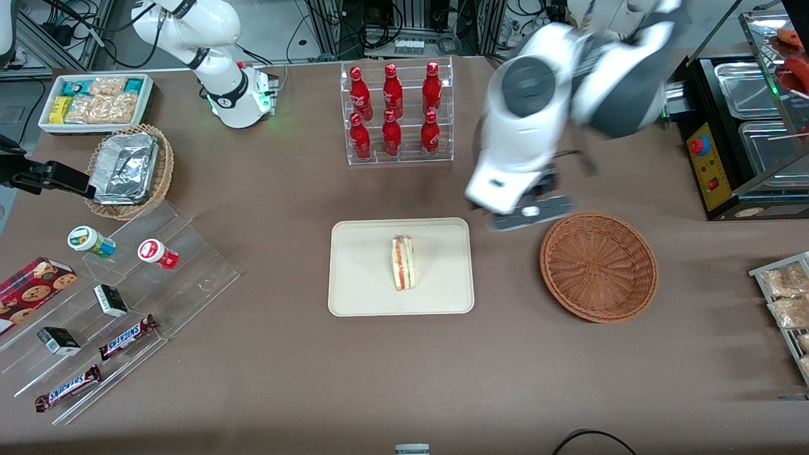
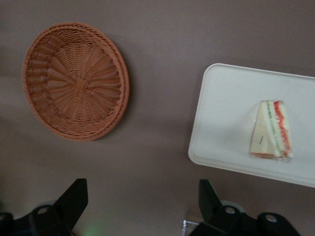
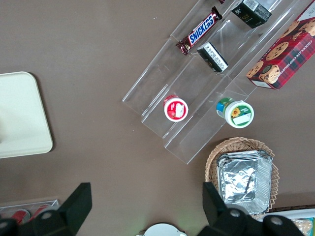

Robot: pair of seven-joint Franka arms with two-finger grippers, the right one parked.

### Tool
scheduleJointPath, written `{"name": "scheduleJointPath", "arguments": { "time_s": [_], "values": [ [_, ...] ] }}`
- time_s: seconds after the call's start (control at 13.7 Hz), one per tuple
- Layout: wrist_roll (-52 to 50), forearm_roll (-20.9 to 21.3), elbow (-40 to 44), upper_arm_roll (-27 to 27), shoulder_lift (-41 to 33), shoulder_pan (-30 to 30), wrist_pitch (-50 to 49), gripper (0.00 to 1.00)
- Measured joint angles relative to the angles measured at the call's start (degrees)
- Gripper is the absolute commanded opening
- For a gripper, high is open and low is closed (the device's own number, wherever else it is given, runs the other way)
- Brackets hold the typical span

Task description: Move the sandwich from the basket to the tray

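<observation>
The sandwich (image 1: pixel 403 262) lies on the cream-white tray (image 1: pixel 360 278) in the middle of the table, its red, orange and green layers showing; it also shows in the left wrist view (image 2: pixel 270 130) on the tray (image 2: pixel 226 118). The reddish-brown wicker basket (image 1: pixel 598 266) is empty and stands beside the tray toward the working arm's end; it shows in the wrist view too (image 2: pixel 75 81). My left gripper (image 1: pixel 529 212) hangs high above the table between tray and basket, a little farther from the front camera. It is open and empty (image 2: pixel 142 199).
A clear rack of red bottles (image 1: pixel 395 114) stands farther from the front camera than the tray. A tan foil basket (image 1: pixel 129 170), a snack bin (image 1: pixel 96 101) and clear snack shelves (image 1: pixel 114 309) lie toward the parked arm's end. A black appliance (image 1: pixel 739 133) stands toward the working arm's end.
</observation>
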Motion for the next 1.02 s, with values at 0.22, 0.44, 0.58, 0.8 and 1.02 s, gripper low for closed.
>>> {"name": "scheduleJointPath", "arguments": {
  "time_s": [0.22,0.44,0.58,0.8,1.02],
  "values": [
    [12.56,-1.41,-0.94,0.19,-5.71,8.27,-6.05,0.99],
    [26.31,-3.68,-5.19,0.23,-10.80,17.29,-8.07,0.99],
    [37.29,-4.19,-9.28,0.38,-14.31,24.39,-8.06,0.99],
    [44.94,-4.62,-12.25,3.99,-17.87,28.04,-8.04,0.99],
    [44.65,-4.78,-12.57,4.95,-18.39,27.23,-7.88,0.99]
  ]
}}
